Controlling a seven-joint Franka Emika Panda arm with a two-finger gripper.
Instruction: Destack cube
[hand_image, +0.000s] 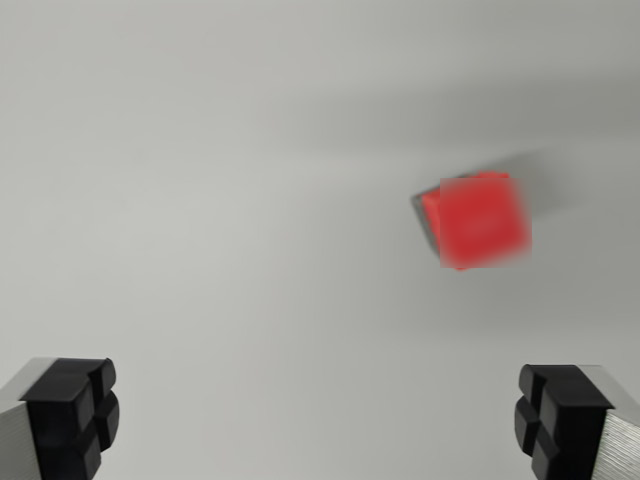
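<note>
A red cube (482, 220) lies on the pale grey surface toward the wrist view's right, blurred, seen from above. A second red edge shows at its left and top side, which is part of the same cube. My gripper (315, 420) is open, its two black fingertips (72, 415) at the bottom corners of the picture with nothing between them. The cube is beyond the fingertips, apart from them, closer to the right finger.
A soft grey shadow (545, 180) stretches from the cube toward the upper right. The plain grey surface (200, 200) fills the rest of the picture.
</note>
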